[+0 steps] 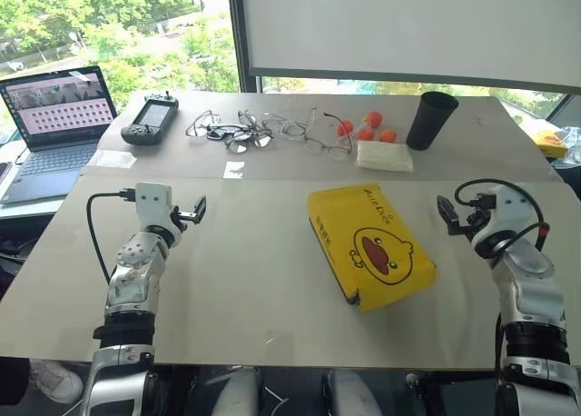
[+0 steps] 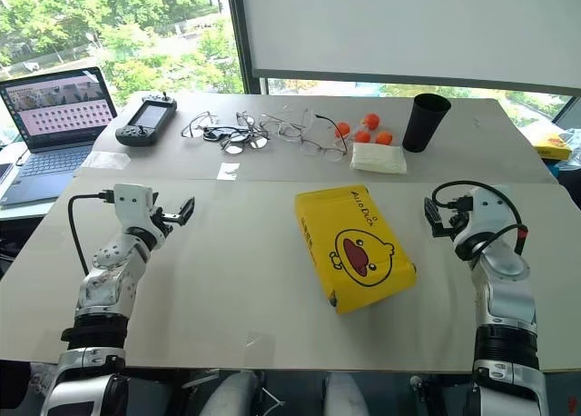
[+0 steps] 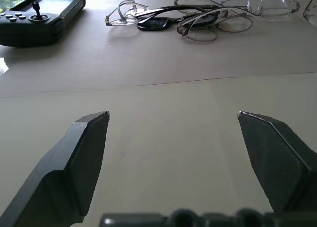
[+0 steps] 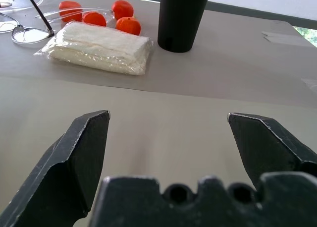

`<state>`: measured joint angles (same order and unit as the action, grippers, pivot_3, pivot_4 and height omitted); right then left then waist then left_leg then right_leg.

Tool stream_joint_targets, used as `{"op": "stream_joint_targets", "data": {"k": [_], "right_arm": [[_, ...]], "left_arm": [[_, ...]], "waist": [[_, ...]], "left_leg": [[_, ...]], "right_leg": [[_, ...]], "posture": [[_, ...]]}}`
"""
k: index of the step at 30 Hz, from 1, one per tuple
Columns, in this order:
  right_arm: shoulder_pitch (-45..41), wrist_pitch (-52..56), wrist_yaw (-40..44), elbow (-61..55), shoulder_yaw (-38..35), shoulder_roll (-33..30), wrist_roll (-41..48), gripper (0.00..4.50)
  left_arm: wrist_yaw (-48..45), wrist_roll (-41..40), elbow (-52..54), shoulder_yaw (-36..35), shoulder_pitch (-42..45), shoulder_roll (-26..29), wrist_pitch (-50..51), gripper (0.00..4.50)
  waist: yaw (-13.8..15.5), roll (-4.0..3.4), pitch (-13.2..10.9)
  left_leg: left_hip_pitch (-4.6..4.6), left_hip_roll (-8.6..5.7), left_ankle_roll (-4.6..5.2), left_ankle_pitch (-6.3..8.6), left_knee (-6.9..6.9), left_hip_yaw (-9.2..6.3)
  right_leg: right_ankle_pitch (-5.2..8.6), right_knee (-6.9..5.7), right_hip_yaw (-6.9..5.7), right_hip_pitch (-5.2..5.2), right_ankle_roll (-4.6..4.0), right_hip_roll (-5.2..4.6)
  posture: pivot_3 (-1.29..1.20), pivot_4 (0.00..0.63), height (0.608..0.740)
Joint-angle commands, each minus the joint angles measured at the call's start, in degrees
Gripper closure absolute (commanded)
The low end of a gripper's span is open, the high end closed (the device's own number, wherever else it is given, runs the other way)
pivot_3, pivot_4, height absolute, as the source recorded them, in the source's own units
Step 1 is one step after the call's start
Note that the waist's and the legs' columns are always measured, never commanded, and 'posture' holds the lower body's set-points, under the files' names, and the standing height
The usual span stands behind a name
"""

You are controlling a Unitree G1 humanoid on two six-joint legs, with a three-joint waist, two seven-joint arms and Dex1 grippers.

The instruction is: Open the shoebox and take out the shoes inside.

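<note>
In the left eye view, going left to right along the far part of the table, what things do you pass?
Laptop → handheld controller → pile of glasses → orange balls → black cup.

Beige table (image 1: 245, 280) before a daylit window (image 1: 109, 25) and white blind (image 1: 408, 25).

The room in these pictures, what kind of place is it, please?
Probably an office or lab used for robot trials. A wide grey table stands by a big window with trees outside, and on it lie an open laptop, a handheld controller, a heap of glasses and a yellow shoebox as test things.
</note>
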<state>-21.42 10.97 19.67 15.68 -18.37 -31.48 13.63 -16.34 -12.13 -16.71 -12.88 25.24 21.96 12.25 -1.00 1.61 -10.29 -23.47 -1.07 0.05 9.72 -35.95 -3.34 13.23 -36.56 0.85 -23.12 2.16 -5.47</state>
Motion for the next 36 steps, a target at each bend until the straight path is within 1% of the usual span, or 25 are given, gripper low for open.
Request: {"op": "stream_joint_targets", "data": {"k": [1, 2, 3, 4, 5, 7, 8, 10, 11, 12, 14, 16, 18, 21, 24, 26, 28, 31, 34, 36], "right_arm": [[1.45, 0.88, 1.34, -3.74, -2.20, -2.87, 0.74, 0.02], [3.21, 1.76, 2.86, -5.37, -3.07, -4.70, 1.01, 0.01], [4.74, 2.53, 4.20, -6.81, -3.59, -6.27, 1.24, 0.26], [6.08, 3.30, 5.53, -8.15, -3.79, -7.49, 1.64, 0.54], [7.10, 4.01, 6.68, -9.29, -3.59, -8.30, 2.02, 0.70], [9.55, 6.52, 9.17, -12.75, -2.81, -9.98, 2.99, 1.31], [10.47, 7.81, 10.30, -14.49, -2.41, -10.53, 3.46, 1.76], [11.53, 10.35, 11.83, -17.62, -1.91, -10.98, 4.43, 2.52], [11.85, 12.21, 12.82, -19.68, -1.45, -10.98, 5.58, 2.81], [11.97, 13.60, 13.45, -21.07, -1.15, -10.93, 6.34, 3.20], [12.28, 16.58, 14.80, -23.92, -0.09, -11.03, 7.59, 3.88], [11.89, 19.32, 16.61, -26.56, 1.92, -10.78, 9.34, 4.44], [11.51, 21.24, 18.18, -27.71, 3.76, -10.93, 10.09, 4.44], [10.90, 23.24, 19.10, -27.98, 5.52, -11.29, 10.18, 4.44], [13.02, 26.50, 19.50, -29.29, 6.47, -15.99, 7.22, 4.44], [15.01, 29.53, 19.17, -31.11, 4.23, -19.85, 6.25, 4.44], [17.94, 33.03, 20.16, -34.39, 1.38, -23.27, 7.24, 4.44], [25.09, 39.65, 24.08, -41.87, -5.23, -27.75, 10.39, 4.44], [29.14, 45.79, 26.77, -48.37, -11.07, -28.61, 15.13, 4.44], [31.51, 50.25, 28.45, -54.02, -14.24, -27.43, 20.04, 4.44]], "left_arm": [[-2.63, 0.06, -0.06, 0.75, 2.05, 0.93, -1.98, 0.05], [-5.38, 0.11, -1.10, 1.73, 2.64, 1.72, -2.70, 0.30], [-7.80, -0.23, -2.12, 2.26, 3.24, 2.16, -3.41, 0.59], [-9.47, -0.61, -3.23, 2.49, 3.93, 2.33, -4.18, 0.78], [-10.32, -0.42, -4.32, 2.76, 4.66, 2.46, -4.97, 1.10], [-12.00, 0.75, -7.46, 3.97, 6.92, 2.59, -6.78, 1.77], [-12.85, 1.15, -8.88, 4.59, 8.02, 2.48, -7.41, 2.23], [-14.91, 1.49, -10.96, 5.88, 9.84, 1.90, -8.37, 2.99], [-17.03, 1.41, -11.06, 7.31, 10.44, 1.31, -8.16, 3.31], [-18.57, 1.37, -11.33, 8.28, 10.90, 0.91, -8.12, 3.71], [-24.22, 1.14, -10.21, 11.58, 10.83, 0.32, -7.64, 4.47], [-35.61, 1.27, -6.55, 18.37, 8.04, 1.40, -7.79, 4.50], [-39.97, 0.47, -4.81, 20.62, 7.32, 1.34, -6.65, 4.50], [-42.27, 1.44, -5.46, 21.98, 8.68, 2.03, -7.38, 4.50], [-41.89, 3.67, -8.62, 22.13, 11.22, 2.98, -9.81, 4.50], [-39.51, 6.06, -12.80, 21.65, 14.11, 3.62, -12.36, 4.50], [-37.70, 7.50, -18.30, 21.06, 17.49, 3.66, -15.42, 4.50], [-33.60, 10.12, -30.50, 20.77, 25.06, 1.80, -22.78, 4.50], [-32.04, 11.19, -40.15, 20.32, 31.16, -0.94, -26.70, 4.50], [-30.11, 12.58, -46.19, 20.62, 35.68, -3.96, -28.84, 4.50]], "waist": [[0.02, 0.00, 0.00], [0.32, 0.00, 0.00], [0.59, 0.00, 0.00], [0.74, -0.01, 0.00], [0.82, -0.01, 0.00], [0.78, 0.00, 0.00], [0.67, 0.00, 0.00], [0.30, 0.01, 0.00], [0.09, 0.00, 0.00], [-0.02, 0.00, 0.00], [-0.09, 0.00, 0.00], [-0.15, 0.01, 0.00], [-0.20, -0.01, 0.01], [-0.02, 0.01, -0.01], [0.25, 0.01, -0.01], [0.77, -0.02, -0.02], [1.06, -0.02, -0.02], [1.50, 0.00, -0.02], [1.72, 0.07, -0.04], [1.62, 0.10, -0.06]], "left_leg": [[0.00, 0.00, 0.00, 0.00, 0.00, 0.00], [0.00, 0.00, 0.00, 0.00, 0.00, 0.00], [-0.04, -0.01, 0.00, 0.00, -0.01, 0.00], [-0.06, -0.01, 0.00, 0.00, -0.01, 0.01], [-0.07, -0.02, 0.01, 0.00, 0.00, 0.02], [-0.07, -0.02, 0.03, 0.02, -0.03, 0.05], [-0.05, -0.01, 0.03, 0.02, -0.04, 0.06], [-0.01, 0.02, 0.03, 0.02, -0.05, 0.06], [-0.01, 0.04, 0.03, 0.02, -0.05, 0.06], [0.00, 0.04, 0.03, 0.02, -0.06, 0.07], [-0.01, 0.04, 0.03, 0.02, -0.05, 0.08], [-0.02, 0.03, 0.04, 0.03, -0.04, 0.09], [-0.04, 0.04, 0.07, 0.05, -0.02, 0.09], [-0.06, 0.05, 0.08, 0.05, -0.07, 0.09], [-0.07, 0.05, 0.08, 0.05, -0.14, 0.10], [-0.07, 0.05, 0.08, 0.05, -0.16, 0.09], [-0.19, 0.03, 0.09, 0.05, -0.17, 0.09], [-0.29, 0.03, 0.16, 0.10, -0.19, 0.09], [-0.36, 0.04, 0.23, 0.14, -0.27, 0.07], [-0.40, 0.02, 0.24, 0.16, -0.33, 0.08]], "right_leg": [[0.00, 0.00, 0.00, 0.00, 0.00, 0.00], [0.00, 0.00, 0.00, 0.00, 0.00, 0.00], [0.00, -0.01, -0.02, -0.02, 0.00, -0.01], [0.02, 0.01, -0.05, -0.02, 0.02, -0.01], [0.02, 0.02, -0.03, -0.02, 0.02, -0.02], [0.01, 0.07, -0.02, -0.01, 0.02, -0.02], [0.01, 0.06, -0.02, 0.03, 0.02, -0.02], [0.02, 0.04, -0.02, 0.05, 0.03, 0.02], [0.02, 0.03, -0.02, 0.06, 0.03, 0.03], [0.02, 0.02, 0.00, 0.05, 0.04, 0.03], [0.02, 0.02, 0.02, 0.05, 0.04, 0.03], [0.03, 0.03, 0.03, 0.04, 0.04, 0.03], [0.02, 0.06, 0.05, 0.01, 0.03, 0.05], [0.02, 0.01, 0.05, -0.02, 0.02, 0.05], [0.08, -0.03, 0.04, -0.02, 0.11, 0.05], [0.17, -0.01, 0.03, 0.00, 0.27, 0.04], [0.19, 0.00, -0.02, -0.06, 0.29, 0.02], [0.16, 0.09, -0.05, -0.08, 0.26, 0.01], [0.16, 0.21, -0.12, -0.03, 0.32, 0.02], [0.18, 0.34, -0.10, 0.02, 0.57, 0.00]], "posture": [[0.00, 0.150, 0.740], [0.00, 0.150, 0.740], [0.00, 0.150, 0.740], [0.00, 0.150, 0.740], [0.00, 0.150, 0.740], [0.00, 0.150, 0.740], [0.00, 0.150, 0.740], [0.00, 0.150, 0.740], [0.00, 0.150, 0.740], [0.00, 0.150, 0.740], [0.00, 0.150, 0.740], [0.00, 0.150, 0.740], [0.00, 0.150, 0.740], [0.00, 0.150, 0.740], [0.00, 0.150, 0.740], [0.00, 0.150, 0.740], [0.00, 0.150, 0.740], [0.00, 0.150, 0.740], [0.00, 0.150, 0.740], [0.00, 0.150, 0.740]]}}
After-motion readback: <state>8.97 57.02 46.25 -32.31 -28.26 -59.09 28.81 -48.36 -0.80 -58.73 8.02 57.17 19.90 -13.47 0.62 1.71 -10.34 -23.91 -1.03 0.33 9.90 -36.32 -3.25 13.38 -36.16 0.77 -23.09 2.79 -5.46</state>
